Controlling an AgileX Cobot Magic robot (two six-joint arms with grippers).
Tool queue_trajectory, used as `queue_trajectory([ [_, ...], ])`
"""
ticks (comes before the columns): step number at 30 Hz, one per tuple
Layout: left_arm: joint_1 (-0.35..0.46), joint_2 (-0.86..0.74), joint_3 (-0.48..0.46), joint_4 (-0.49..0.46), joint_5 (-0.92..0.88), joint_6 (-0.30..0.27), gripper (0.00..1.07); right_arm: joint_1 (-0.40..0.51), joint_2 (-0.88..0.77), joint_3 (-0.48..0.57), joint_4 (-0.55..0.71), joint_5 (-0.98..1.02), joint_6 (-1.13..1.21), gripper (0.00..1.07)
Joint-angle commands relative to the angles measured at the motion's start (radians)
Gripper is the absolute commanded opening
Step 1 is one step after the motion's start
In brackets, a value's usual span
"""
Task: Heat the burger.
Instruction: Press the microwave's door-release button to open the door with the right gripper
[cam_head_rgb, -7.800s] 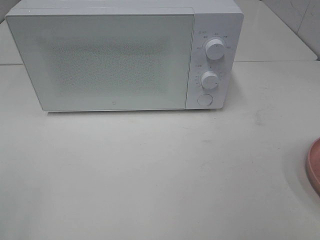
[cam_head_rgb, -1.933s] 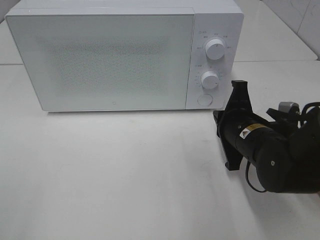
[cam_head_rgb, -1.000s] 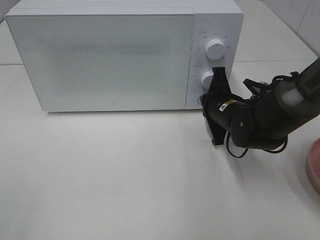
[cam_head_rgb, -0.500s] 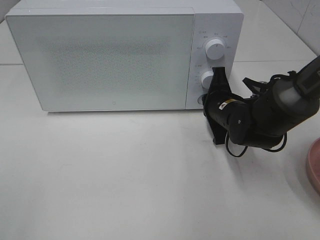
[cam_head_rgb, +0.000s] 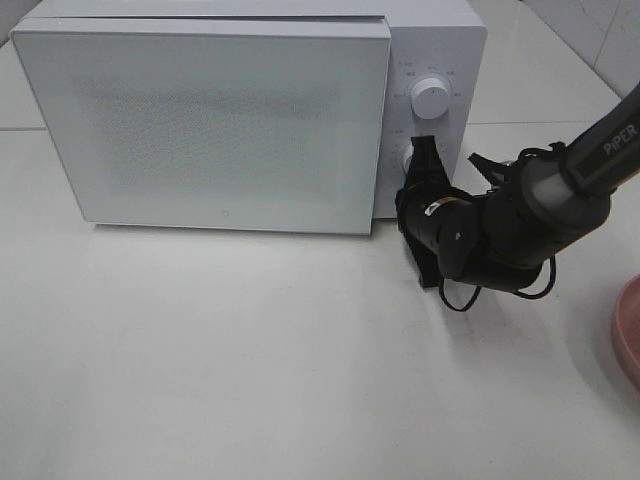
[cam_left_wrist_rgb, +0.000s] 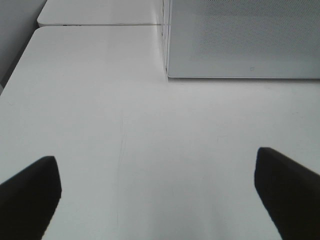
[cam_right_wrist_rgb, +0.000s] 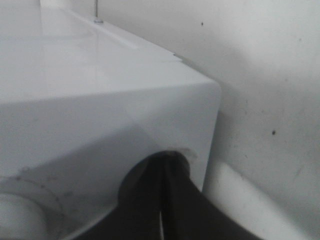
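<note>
The burger is out of view in every frame. A white microwave (cam_head_rgb: 430, 60) stands at the back of the table, and its door (cam_head_rgb: 200, 120) stands slightly ajar at its right edge. My right gripper (cam_head_rgb: 406, 198) is shut, its tips pressed against the round button at the bottom of the control panel. In the right wrist view the shut fingertips (cam_right_wrist_rgb: 162, 172) sit in the button's recess. My left gripper (cam_left_wrist_rgb: 157, 200) is open over bare table, with the microwave's front corner (cam_left_wrist_rgb: 170, 50) ahead of it. It does not show in the exterior high view.
The upper knob (cam_head_rgb: 430, 98) is visible on the panel, while the lower knob (cam_head_rgb: 409, 156) is partly hidden by the right arm (cam_head_rgb: 520, 220). A pink plate's rim (cam_head_rgb: 628, 340) shows at the right edge. The white table (cam_head_rgb: 250, 350) stretches in front of the microwave.
The microwave door has popped ajar from flush. The right gripper has pushed slightly further left against the button. Before that, the right arm came in from the right.
</note>
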Motion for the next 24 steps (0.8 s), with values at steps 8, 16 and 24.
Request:
queue_trajectory([
  [8, 0.004, -0.021, 0.002, -0.004, -0.006, -0.005, 1.03, -0.020, 0.017, -0.120, -0.007, -0.180, -0.040, 0.00],
  [16, 0.004, -0.021, 0.002, -0.004, -0.006, -0.005, 1.03, -0.020, 0.017, -0.118, -0.008, -0.160, -0.058, 0.00],
  [24, 0.004, -0.021, 0.002, -0.004, -0.006, -0.005, 1.03, -0.017, 0.001, -0.091, -0.008, -0.126, -0.051, 0.00],
])
